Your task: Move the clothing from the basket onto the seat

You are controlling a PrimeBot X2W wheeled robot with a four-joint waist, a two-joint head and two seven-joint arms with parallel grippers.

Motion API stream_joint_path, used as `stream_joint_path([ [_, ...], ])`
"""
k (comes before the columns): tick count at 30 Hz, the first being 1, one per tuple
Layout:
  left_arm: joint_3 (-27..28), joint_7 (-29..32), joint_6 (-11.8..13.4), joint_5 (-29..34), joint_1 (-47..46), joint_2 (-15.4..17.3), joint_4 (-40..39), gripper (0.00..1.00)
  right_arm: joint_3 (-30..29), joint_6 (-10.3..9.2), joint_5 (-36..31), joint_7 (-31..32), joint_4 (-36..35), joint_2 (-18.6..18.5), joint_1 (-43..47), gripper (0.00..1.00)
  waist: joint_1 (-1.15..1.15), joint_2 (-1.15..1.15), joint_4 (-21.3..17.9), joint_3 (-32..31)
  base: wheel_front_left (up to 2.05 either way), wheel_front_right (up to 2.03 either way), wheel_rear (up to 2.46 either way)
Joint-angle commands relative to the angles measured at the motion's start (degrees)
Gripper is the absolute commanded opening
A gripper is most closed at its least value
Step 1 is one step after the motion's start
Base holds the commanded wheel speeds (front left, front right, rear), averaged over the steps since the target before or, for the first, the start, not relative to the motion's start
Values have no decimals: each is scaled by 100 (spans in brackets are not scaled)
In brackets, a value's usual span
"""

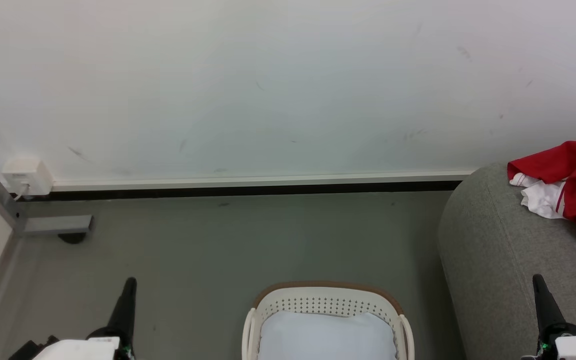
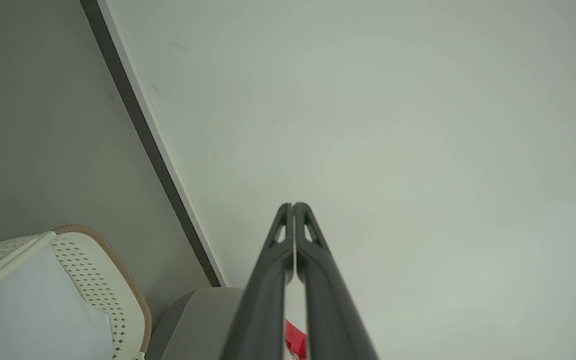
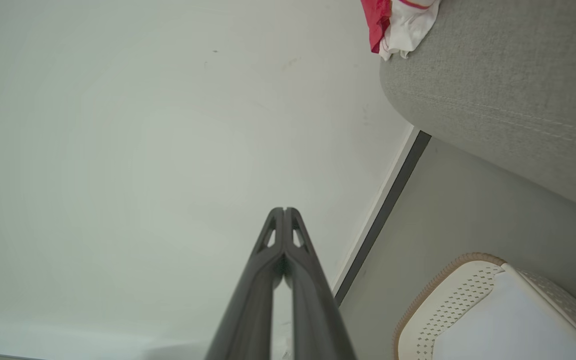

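Looks to me like this one is pretty much wrapped up. The clothing (image 1: pixel 575 185) is lying in a rumpled heap on top of the seat (image 1: pixel 498 260), up near its rounded far corner. It's mostly bright red, with a white bit with thin red stripes poking out on the side toward the basket. The basket (image 1: pixel 328 286) sits on the floor (image 1: pixel 228 240) just beside the seat, between the two arms. All I can see inside it is the flat white lining (image 1: pixel 325 337), with no red anywhere. Caveat: the head view cuts off the near part of the basket, and the wrist views only catch part of it too, so I can't swear nothing is tucked in the hidden end. The left pincer (image 1: pixel 129 286) is down at the lower left with its fingers pressed together and nothing between them. The right pincer (image 1: pixel 539 281) is the same story at the lower right, fingers tight together and empty, in front of the seat's side. Both point off toward the pale wall (image 1: pixel 288 90), well apart from the clothing. If anything's left to do, my guess is just a check of the basket's hidden part.
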Motion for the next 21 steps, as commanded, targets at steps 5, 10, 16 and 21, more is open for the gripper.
stream_joint_path([
  [5, 65, 104, -32, -322, -92, 51, -65, 0, -38, -10, 338, 87, -69, -56, -95, 0, 0, 0, -1, 15, 0, 0, 0],
  [10, 86, 153, -42, -491, -112, 53, -83, 0, -54, -10, 558, 140, -88, -59, -119, 0, 0, 0, -2, 29, 0, 0, 0],
  [16, 113, 206, -51, -740, -135, 54, -103, 0, -71, -11, 802, 195, -119, -61, -152, 0, 0, 0, -4, 44, 0, 0, 0],
  [21, 136, 265, -58, -909, -153, 55, -122, 0, -83, -12, 1015, 246, -141, -62, -162, 0, 0, 0, -5, 57, 0, 0, 0],
])
